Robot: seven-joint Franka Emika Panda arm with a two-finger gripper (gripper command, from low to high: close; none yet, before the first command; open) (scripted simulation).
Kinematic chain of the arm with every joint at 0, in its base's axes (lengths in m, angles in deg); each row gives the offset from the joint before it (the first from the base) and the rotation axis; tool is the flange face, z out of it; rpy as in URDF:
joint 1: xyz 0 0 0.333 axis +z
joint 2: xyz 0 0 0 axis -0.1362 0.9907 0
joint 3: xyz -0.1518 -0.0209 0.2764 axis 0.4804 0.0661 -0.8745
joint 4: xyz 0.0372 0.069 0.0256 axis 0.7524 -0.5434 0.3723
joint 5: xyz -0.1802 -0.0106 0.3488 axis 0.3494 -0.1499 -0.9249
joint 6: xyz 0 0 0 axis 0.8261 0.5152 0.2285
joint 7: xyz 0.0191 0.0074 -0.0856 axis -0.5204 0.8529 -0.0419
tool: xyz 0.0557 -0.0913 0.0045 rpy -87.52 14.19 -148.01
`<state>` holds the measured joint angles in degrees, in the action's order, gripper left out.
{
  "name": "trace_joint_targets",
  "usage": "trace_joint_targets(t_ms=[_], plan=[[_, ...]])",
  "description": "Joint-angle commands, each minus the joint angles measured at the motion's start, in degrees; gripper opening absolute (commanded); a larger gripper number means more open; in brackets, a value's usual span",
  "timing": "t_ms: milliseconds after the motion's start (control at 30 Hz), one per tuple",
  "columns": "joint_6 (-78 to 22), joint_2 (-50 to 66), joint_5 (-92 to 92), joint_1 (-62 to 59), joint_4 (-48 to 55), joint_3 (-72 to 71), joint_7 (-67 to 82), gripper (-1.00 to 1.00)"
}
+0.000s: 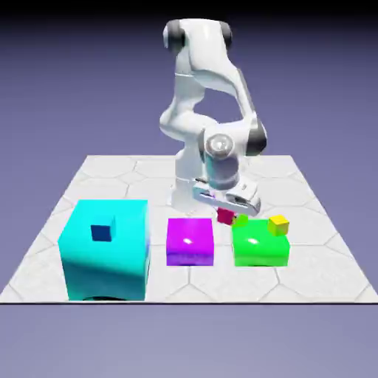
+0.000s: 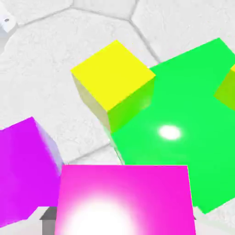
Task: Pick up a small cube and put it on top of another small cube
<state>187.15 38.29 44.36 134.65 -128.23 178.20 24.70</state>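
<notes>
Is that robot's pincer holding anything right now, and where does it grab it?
Yes: the pincer holds the tiny pink cube, clamped by its two opposite sides, above the table.

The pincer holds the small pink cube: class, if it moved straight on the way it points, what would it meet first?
Probably the lemon-yellow cube, near the middle of the hand view just beyond the held pink cube. The big green block lies right alongside, so depth leaves some doubt.

Green block point(image 2: 183, 137), purple block point(image 1: 190, 241) and pink cube point(image 2: 124, 197): smooth, glossy faces with bright white highlights. Lemon-yellow cube point(image 2: 112, 73): smooth, duller top. Worktop point(image 2: 46, 69): matt white, faintly mottled hexagonal tiles. Arm point(image 1: 203, 88): smooth white casing, softly shiny.
</notes>
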Motion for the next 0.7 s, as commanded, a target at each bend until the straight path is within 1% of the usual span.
trace_joint_targets(t_ms=[0, 200, 267, 433, 467, 500, 533, 667], plan=[[-1.25, 2.08, -1.30, 0.94, -0.66, -0.14, 2.10, -1.00], [-8.92, 14.54, -8.09, 6.58, -4.58, -0.97, 14.27, -1.00], [-9.86, 16.07, -8.92, 7.28, -5.07, -1.07, 15.76, -1.00], [2.58, 9.45, -10.37, 6.70, -11.46, -6.57, 14.72, -1.00], [2.96, 9.25, -10.41, 6.68, -11.65, -6.74, 14.69, -1.00], [2.96, 9.25, -10.41, 6.68, -11.65, -6.74, 14.69, 1.00], [2.96, 9.25, -10.41, 6.68, -11.65, -6.74, 14.69, 1.00], [-7.00, 14.54, -9.25, 7.14, -6.54, -2.34, 15.52, 1.00]])
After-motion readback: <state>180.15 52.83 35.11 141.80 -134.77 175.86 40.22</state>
